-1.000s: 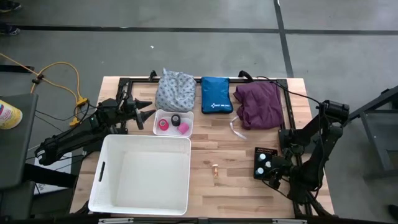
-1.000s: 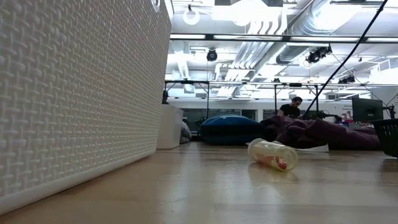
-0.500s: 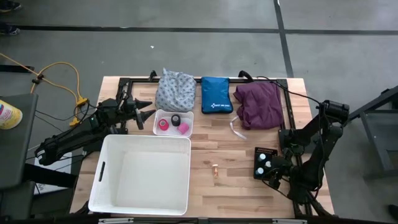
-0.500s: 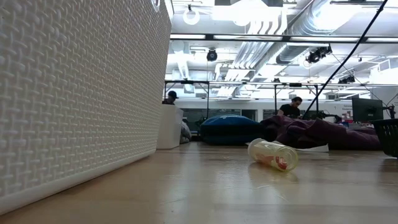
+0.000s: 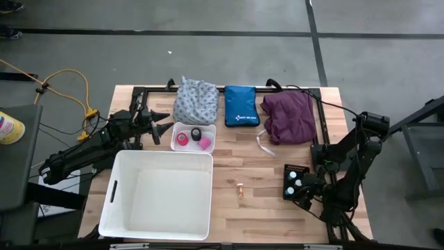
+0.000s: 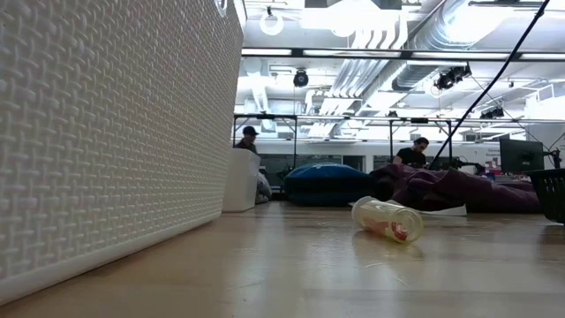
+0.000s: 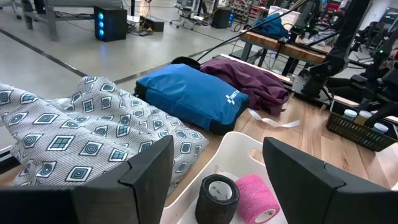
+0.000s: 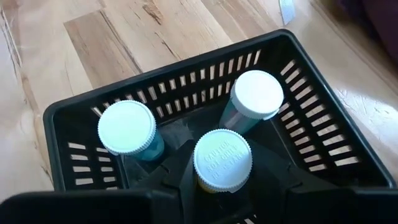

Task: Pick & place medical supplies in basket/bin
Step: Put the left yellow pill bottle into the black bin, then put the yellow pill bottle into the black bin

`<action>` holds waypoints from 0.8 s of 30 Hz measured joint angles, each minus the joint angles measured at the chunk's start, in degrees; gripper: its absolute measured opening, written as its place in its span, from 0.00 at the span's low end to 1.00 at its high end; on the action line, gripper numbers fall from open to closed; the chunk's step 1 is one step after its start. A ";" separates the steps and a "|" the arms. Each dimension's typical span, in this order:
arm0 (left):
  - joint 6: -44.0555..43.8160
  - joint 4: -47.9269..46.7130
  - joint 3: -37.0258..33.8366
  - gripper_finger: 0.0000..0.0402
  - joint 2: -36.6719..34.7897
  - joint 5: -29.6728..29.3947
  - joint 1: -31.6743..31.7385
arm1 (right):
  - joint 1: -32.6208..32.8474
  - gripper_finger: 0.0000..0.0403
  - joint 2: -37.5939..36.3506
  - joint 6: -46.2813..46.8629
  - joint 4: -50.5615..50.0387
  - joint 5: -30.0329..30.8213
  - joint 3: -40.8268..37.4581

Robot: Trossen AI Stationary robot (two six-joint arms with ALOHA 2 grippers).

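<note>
Tape rolls [image 5: 193, 138] in white tray [image 5: 208, 144] | just beside left gripper [image 5: 164, 126], fingers spread, empty | right gripper [image 5: 303, 192] over vial basket [image 5: 294, 182], partly open

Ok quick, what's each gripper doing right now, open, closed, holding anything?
Left gripper: open, empty, beside the small white tray.
Right gripper: at the black basket of vials; partly open, whether it holds one cannot be told.
</note>
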 joint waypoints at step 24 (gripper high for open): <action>0.00 -0.01 0.00 0.60 0.00 0.00 -0.01 | 0.00 0.40 0.00 -0.49 0.68 0.04 0.00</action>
